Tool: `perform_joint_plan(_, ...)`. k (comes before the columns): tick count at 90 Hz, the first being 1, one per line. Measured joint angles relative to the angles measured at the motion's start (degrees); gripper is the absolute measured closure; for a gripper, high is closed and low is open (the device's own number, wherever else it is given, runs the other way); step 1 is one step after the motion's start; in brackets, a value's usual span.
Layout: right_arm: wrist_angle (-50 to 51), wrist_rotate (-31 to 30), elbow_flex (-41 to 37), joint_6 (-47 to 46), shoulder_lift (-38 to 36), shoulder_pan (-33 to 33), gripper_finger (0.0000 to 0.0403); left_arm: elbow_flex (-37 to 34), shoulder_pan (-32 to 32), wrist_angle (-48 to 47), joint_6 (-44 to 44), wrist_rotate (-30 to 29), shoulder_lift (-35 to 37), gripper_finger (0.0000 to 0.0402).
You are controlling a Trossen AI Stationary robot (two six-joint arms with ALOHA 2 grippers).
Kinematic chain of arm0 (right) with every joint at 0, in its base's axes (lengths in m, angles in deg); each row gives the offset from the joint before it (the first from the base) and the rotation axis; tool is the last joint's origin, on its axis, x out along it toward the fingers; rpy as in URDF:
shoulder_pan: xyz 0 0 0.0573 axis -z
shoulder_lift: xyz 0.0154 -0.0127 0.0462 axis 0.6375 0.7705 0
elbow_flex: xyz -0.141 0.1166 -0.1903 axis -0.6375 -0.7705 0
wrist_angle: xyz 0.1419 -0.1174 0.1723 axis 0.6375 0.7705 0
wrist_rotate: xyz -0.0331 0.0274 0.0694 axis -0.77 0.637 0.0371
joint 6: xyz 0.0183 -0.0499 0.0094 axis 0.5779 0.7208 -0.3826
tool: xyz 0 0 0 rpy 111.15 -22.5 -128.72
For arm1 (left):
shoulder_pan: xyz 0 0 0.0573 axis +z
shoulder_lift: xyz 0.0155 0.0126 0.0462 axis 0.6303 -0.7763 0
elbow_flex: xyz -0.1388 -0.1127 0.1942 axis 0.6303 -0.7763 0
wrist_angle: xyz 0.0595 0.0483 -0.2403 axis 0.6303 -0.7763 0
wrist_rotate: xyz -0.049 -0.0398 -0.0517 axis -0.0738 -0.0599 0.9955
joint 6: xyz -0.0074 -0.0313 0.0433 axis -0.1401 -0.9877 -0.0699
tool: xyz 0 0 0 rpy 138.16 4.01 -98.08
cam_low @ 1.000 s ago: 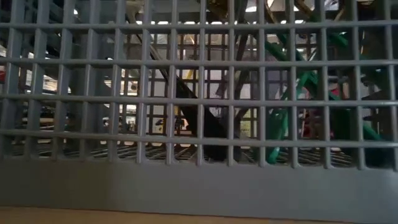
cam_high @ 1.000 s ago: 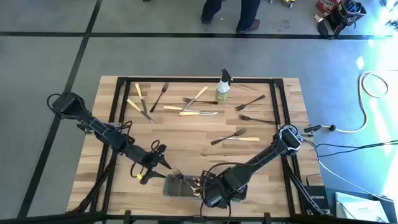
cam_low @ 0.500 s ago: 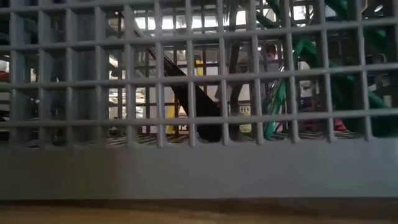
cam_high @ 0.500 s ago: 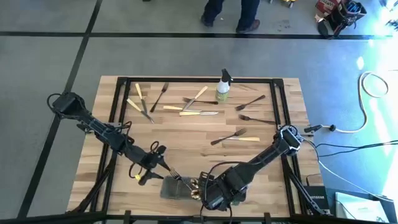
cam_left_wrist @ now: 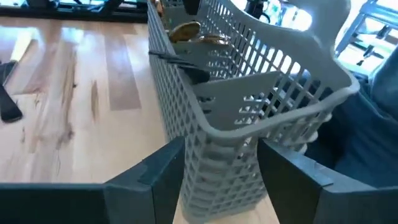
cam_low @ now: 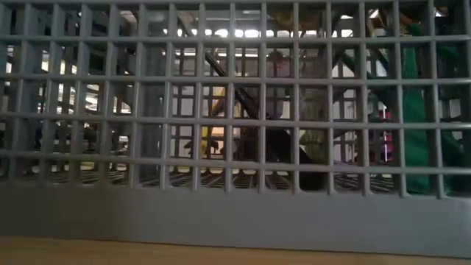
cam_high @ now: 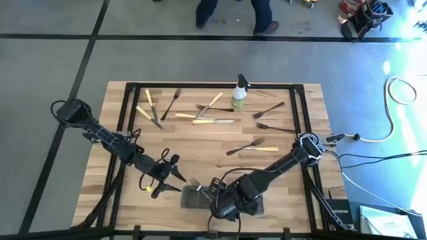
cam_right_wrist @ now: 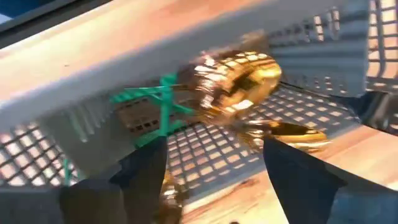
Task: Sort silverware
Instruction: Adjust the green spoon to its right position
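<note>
The grey mesh caddy (cam_high: 195,197) stands by the table's near edge and fills the low view (cam_low: 235,213). Gold spoons (cam_right_wrist: 239,74) and a dark fork (cam_high: 195,182) stick out of it. More silverware lies loose across the far half: cream-handled knives (cam_high: 212,121) and dark forks (cam_high: 244,146). My left gripper (cam_high: 180,177) is open at the caddy's left end; in the left wrist view its fingers (cam_left_wrist: 155,180) are both outside the caddy, in front of its end wall (cam_left_wrist: 217,162). My right gripper (cam_high: 223,203) is open over the caddy, its fingers astride the mesh (cam_right_wrist: 211,143). My left gripper is just outside the caddy's end wall (cam_left_wrist: 217,186) with open fingers; whether they touch it cannot be told. My right gripper hangs over the caddy's inside from above, and its own body hides its fingertips in the high view; whether it touches the mesh or a spoon cannot be told.
A small spray bottle (cam_high: 239,93) stands at the table's far edge, among the loose pieces. A black frame (cam_high: 200,85) runs around the tabletop. Bare wood lies between the caddy and the scattered silverware. A person's legs (cam_high: 230,10) show on the floor beyond the table.
My right gripper has gone toward the table's left edge along the caddy. The caddy has rocked and shifted: in the low view its mesh tilted a second and a half ago and stands level again now. The person beyond the table has stepped to the left.
</note>
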Motion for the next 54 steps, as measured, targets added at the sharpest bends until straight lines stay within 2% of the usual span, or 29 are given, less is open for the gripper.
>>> perform_joint_plan(54,9.9,0.9,1.0,2.5,-0.2,0.5,0.0153,0.0,-0.1,-0.7,0.0,0.5,-0.2,0.0215)
